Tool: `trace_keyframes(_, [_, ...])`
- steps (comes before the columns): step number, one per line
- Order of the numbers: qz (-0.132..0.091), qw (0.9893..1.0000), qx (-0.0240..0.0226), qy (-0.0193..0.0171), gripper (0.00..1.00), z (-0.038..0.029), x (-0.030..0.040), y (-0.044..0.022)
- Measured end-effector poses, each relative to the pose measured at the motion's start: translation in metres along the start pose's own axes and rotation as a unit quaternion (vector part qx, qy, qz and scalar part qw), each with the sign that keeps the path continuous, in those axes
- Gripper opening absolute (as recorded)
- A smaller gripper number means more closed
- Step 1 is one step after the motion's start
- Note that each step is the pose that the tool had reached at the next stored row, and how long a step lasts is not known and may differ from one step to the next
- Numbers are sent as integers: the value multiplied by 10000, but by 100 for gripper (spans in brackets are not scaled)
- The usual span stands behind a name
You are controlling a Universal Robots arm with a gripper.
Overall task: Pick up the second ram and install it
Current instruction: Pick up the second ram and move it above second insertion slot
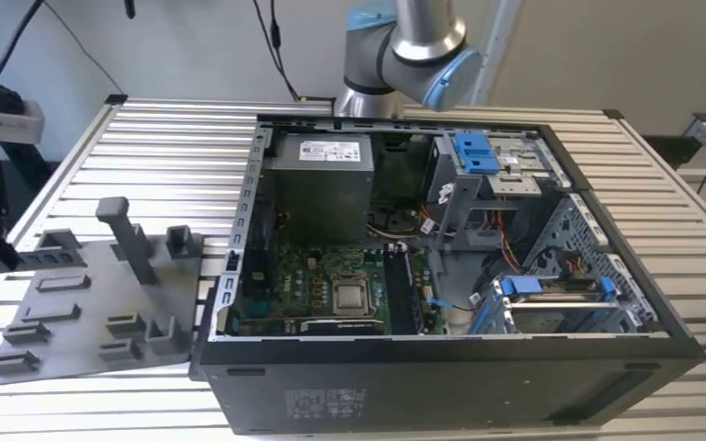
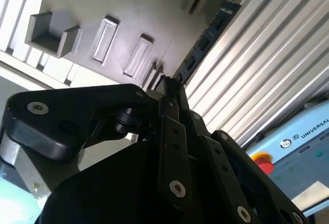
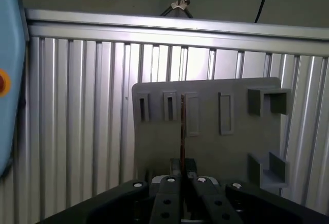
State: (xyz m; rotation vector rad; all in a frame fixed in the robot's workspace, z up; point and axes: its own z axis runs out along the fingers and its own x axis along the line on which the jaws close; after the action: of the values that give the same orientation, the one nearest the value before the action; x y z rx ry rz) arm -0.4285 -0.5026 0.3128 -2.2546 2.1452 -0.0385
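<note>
A slatted aluminium table (image 1: 647, 165) carried an open black computer case (image 1: 451, 395). At the exterior view's left lay a grey plastic tray with upright posts (image 1: 84, 342). In both wrist views the black gripper (image 3: 182, 165) was clamped narrowly on the second ram (image 2: 205, 41), a long dark circuit-board stick, seen against that tray.
</note>
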Motion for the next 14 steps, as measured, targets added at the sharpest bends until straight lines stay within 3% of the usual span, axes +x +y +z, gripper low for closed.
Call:
trace_keyframes(6, [23,10000,-30,-1,15,-169,0,-6])
trace_keyframes(14, [121,9999,-65,1,15,-311,-1,-12])
